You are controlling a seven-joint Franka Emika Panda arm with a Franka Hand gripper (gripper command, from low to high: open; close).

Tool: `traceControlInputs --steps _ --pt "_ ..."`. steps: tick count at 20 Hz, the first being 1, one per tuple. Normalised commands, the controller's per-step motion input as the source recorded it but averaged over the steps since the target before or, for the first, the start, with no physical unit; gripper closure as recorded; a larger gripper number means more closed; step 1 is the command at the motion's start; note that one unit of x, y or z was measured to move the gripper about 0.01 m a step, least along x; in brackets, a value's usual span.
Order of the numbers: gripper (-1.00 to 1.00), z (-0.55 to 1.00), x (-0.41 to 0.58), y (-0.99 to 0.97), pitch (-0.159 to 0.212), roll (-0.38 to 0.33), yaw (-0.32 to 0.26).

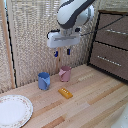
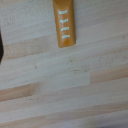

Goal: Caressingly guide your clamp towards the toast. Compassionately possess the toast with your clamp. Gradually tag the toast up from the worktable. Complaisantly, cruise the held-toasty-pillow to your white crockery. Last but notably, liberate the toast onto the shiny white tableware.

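The toast [image 1: 65, 93] is a small flat orange-yellow slab lying on the light wooden worktable [image 1: 95, 100], in front of the two cups. In the wrist view the toast [image 2: 65, 23] shows as an orange bar with white marks on the plank surface [image 2: 65, 85]. My clamp [image 1: 62, 52] hangs high above the table, well above the toast and the cups, its short dark and blue fingers apart and empty. The white plate [image 1: 14, 110] with a patterned rim lies at the exterior view's lower left, apart from the toast.
A blue cup [image 1: 44, 80] and a pink cup [image 1: 65, 74] stand behind the toast. A dark brown drawer cabinet [image 1: 111, 45] stands at the exterior view's right. A woven screen [image 1: 30, 35] backs the table.
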Motion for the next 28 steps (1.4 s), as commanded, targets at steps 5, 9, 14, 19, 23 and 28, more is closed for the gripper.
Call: traceControlInputs --steps 5,9,14,19,23,28 --pt "-1.00 -0.29 -0.365 0.00 0.000 -0.007 0.111" --pt "-1.00 -0.37 -0.232 0.00 0.006 -0.012 0.151" --pt "-1.00 -0.40 -0.161 0.00 0.003 -0.030 0.139" --pt "-1.00 -0.43 -0.162 0.00 0.020 -0.032 0.038" --pt "-1.00 -0.45 -0.015 0.07 0.063 -0.022 -0.018" --pt "-1.00 -0.38 0.022 0.16 0.054 -0.026 -0.046"
